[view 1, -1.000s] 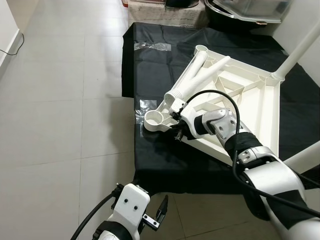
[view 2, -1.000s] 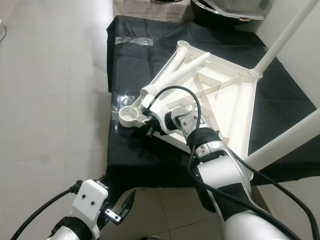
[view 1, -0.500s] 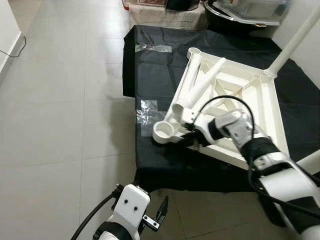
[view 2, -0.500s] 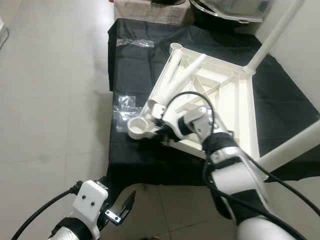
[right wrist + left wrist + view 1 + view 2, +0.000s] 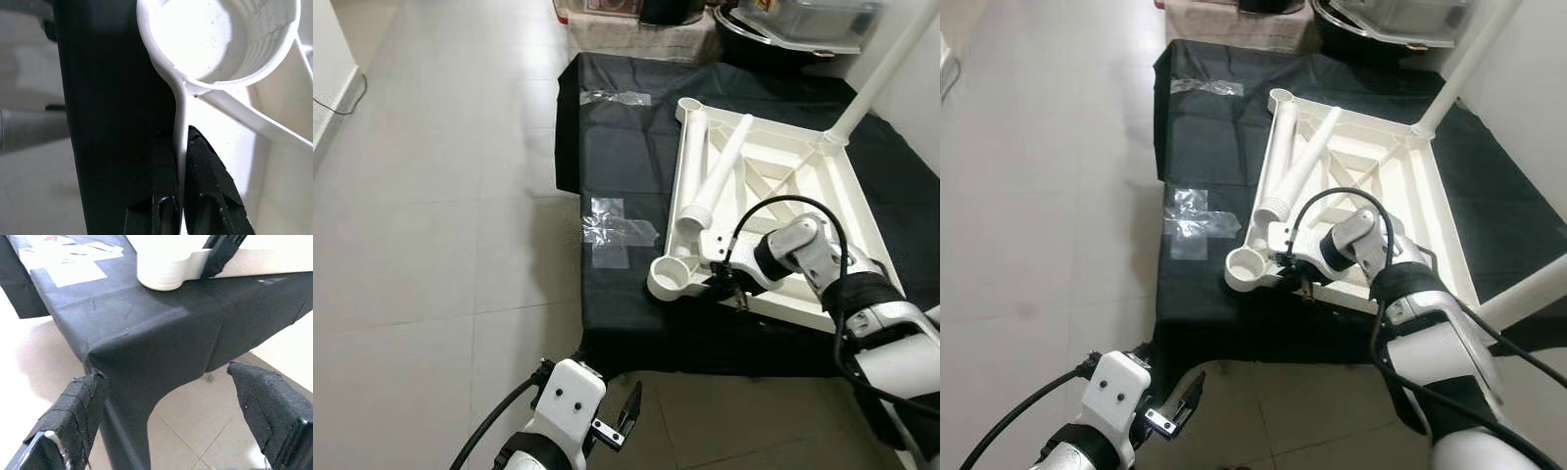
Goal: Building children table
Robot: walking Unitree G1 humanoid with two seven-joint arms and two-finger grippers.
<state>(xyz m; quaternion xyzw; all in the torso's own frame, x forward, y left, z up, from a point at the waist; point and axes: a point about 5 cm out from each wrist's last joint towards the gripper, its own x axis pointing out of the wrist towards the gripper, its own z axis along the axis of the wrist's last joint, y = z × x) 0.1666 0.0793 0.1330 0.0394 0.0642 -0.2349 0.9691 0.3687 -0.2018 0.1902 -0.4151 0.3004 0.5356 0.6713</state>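
A white table top (image 5: 793,132) lies upside down on a black cloth (image 5: 617,166). Two loose white legs (image 5: 690,162) lie inside its frame. One mounted leg (image 5: 876,78) stands up at the far corner, and another (image 5: 1528,294) rises at the right. My right gripper (image 5: 724,289) is shut on the table top's thin rim (image 5: 180,105), just beside the empty round corner socket (image 5: 673,277). My left gripper (image 5: 166,382) hangs open low down, in front of the cloth's near corner.
Clear tape patches (image 5: 612,227) stick to the cloth on the left. Bins and boxes (image 5: 803,20) stand beyond the cloth's far edge. Pale floor tiles (image 5: 431,196) spread out to the left, with a wall and a cable (image 5: 342,98) at the far left.
The right gripper has swung the table top round: the socket corner has come toward me and to the right, and the loose legs now lie nearly straight away from me.
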